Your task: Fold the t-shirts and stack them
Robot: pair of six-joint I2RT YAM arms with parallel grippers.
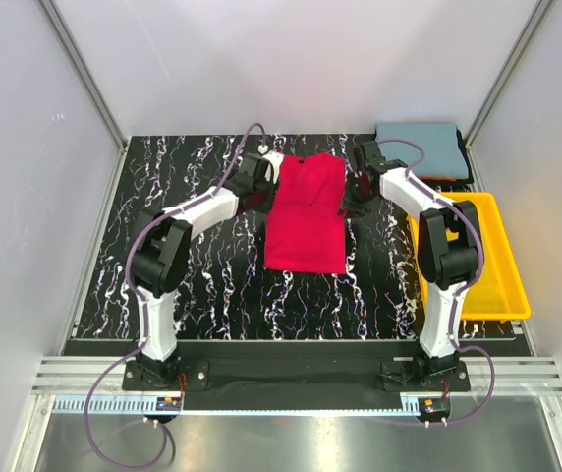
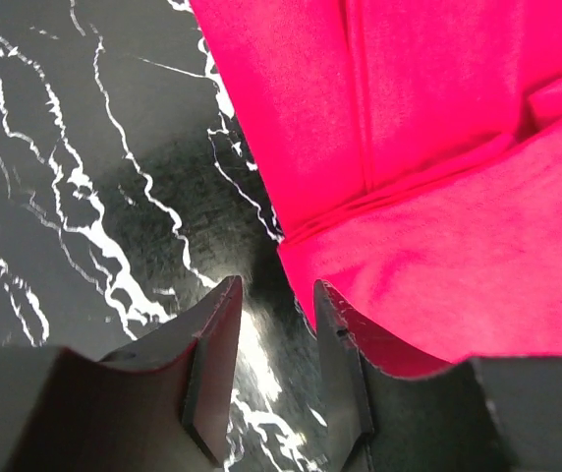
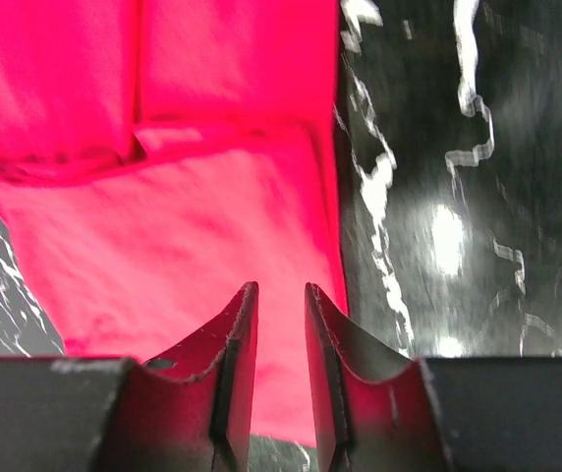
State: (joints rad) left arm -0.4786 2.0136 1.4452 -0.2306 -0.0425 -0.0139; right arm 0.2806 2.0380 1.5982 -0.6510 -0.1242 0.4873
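Observation:
A bright red t-shirt (image 1: 306, 211) lies flat on the black marbled table, folded into a long narrow strip with its collar at the far end. My left gripper (image 1: 261, 182) sits low at the shirt's far left edge. In the left wrist view the left gripper (image 2: 276, 295) is open over bare table, and the red t-shirt (image 2: 438, 197) lies just right of the fingers. My right gripper (image 1: 352, 202) is at the shirt's right edge. Seen from its own wrist, the right gripper (image 3: 281, 295) stands slightly open above the red t-shirt (image 3: 163, 226), gripping nothing. A folded grey-blue t-shirt (image 1: 419, 147) rests on an orange one (image 1: 450, 178) at the back right.
A yellow plastic tray (image 1: 502, 285) stands along the right side of the table, next to the right arm. Pale walls with metal posts enclose the table on three sides. Black marbled tabletop (image 1: 193, 285) stretches to the left and in front of the red shirt.

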